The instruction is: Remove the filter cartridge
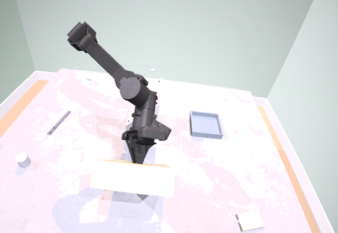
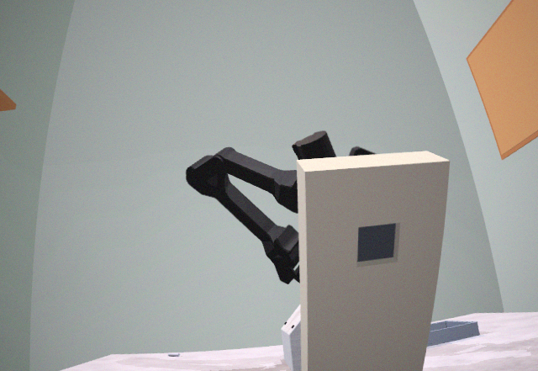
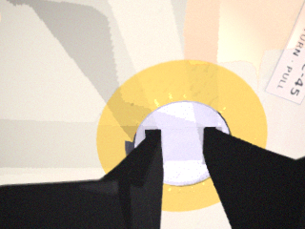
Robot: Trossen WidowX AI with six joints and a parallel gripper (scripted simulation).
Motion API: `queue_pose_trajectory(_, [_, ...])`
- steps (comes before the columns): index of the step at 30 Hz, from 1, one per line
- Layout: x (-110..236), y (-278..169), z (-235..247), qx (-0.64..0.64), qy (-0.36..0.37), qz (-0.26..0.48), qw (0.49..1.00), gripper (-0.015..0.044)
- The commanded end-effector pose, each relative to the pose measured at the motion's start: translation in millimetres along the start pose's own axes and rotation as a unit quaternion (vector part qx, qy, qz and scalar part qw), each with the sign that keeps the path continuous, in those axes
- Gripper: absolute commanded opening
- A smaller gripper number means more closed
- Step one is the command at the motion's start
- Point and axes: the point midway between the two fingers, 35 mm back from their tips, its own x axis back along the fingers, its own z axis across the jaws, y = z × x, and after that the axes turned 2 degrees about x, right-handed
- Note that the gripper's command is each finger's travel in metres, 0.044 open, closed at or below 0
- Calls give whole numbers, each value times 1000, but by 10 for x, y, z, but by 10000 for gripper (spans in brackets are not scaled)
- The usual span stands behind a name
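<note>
- The gripper is pressed against the service panel, fingers shut on the filter cartridge; the panel blocks any forward travel.
- Open table lies between the panel and the tray, which stands well apart to one side.
- The small cylinder, flat bar and pale block lie far from that stretch.
</note>
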Motion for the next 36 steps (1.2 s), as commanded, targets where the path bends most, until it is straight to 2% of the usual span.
queue_pose_trajectory(1, [131,18,-35,3,-1,-4,1000,0])
queue_pose_trajectory(14, [708,6,-13,-24,-2,-2,1000,0])
queue_pose_trajectory(19, [709,18,8,-25,-3,-2,1000,0])
queue_pose_trajectory(36, [614,284,514,-24,-2,-2,1000,0])
